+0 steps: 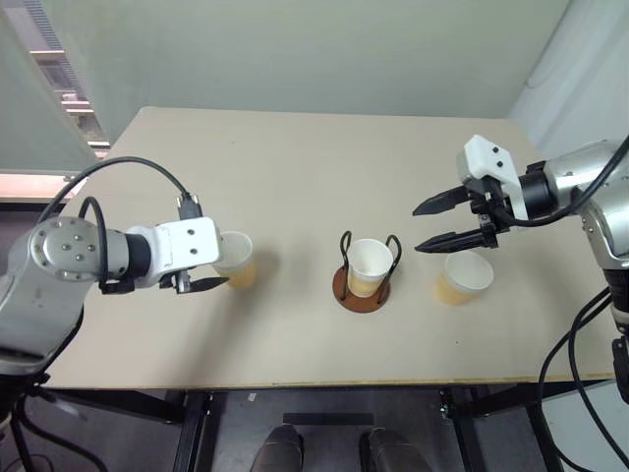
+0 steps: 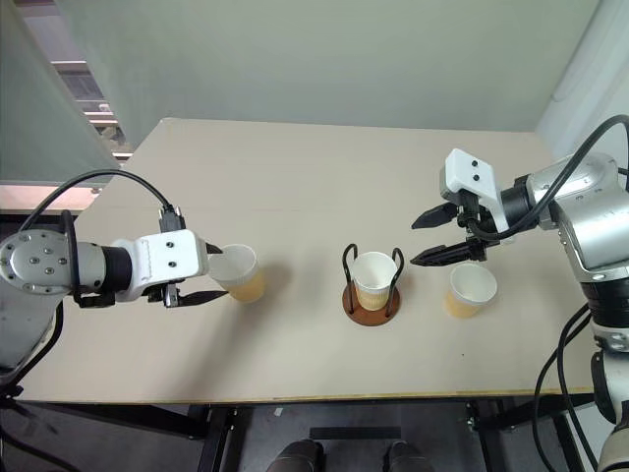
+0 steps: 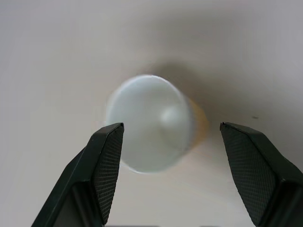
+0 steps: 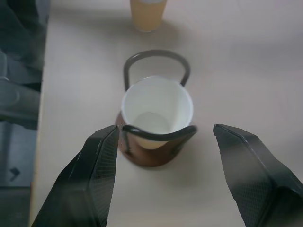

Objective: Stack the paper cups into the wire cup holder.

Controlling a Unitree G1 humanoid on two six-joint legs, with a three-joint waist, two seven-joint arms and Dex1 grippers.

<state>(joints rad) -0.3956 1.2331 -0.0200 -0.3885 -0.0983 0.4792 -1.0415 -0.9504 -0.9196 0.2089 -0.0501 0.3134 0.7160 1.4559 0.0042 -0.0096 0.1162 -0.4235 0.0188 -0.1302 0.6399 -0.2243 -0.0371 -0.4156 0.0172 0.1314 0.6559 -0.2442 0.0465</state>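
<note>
On the table [image 1: 295,157], one cup [image 1: 370,266] sits in the holder [image 1: 361,291]. The left gripper [image 1: 208,283], spread, frames the left cup [image 1: 236,259]; the right gripper [image 1: 432,224] hangs spread near the holder. An off-centre squeeze could crush or tip the light cup.

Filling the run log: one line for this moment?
holder: one cup inside | left pincer: open at left cup | right pincer: open, empty, near holder
</note>
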